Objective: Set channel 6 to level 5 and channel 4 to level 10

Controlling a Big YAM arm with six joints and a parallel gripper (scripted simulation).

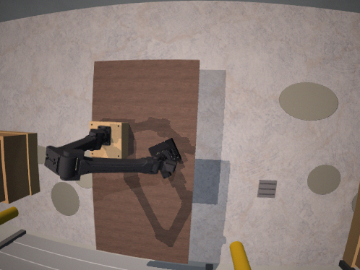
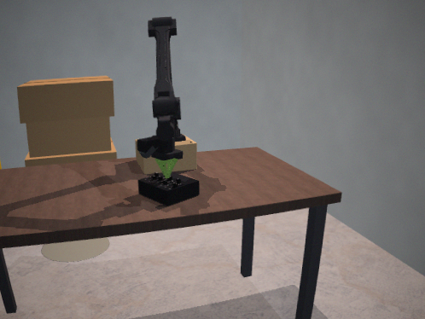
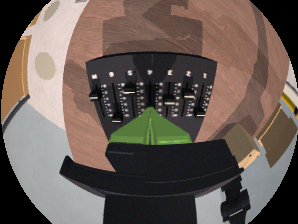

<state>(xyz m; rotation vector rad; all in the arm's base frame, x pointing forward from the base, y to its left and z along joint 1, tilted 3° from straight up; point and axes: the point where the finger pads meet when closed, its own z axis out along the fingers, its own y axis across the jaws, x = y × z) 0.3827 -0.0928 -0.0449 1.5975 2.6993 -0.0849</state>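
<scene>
The lighting desk is a small black box standing on its feet on the brown table, also in the overhead view. In the wrist view the desk shows several fader tracks with caps at different heights. My gripper has green fingers pressed together. Its tip points down onto the desk's near half, about the middle tracks. In the side view the gripper tapers to a point right at the desk's top face. Which cap the tip touches is hidden by the fingers. Nothing is between the fingers.
The arm's wooden base block stands just behind the desk. A stack of cardboard boxes stands beyond the table's far left. The table edge runs close to the desk on the right in the overhead view.
</scene>
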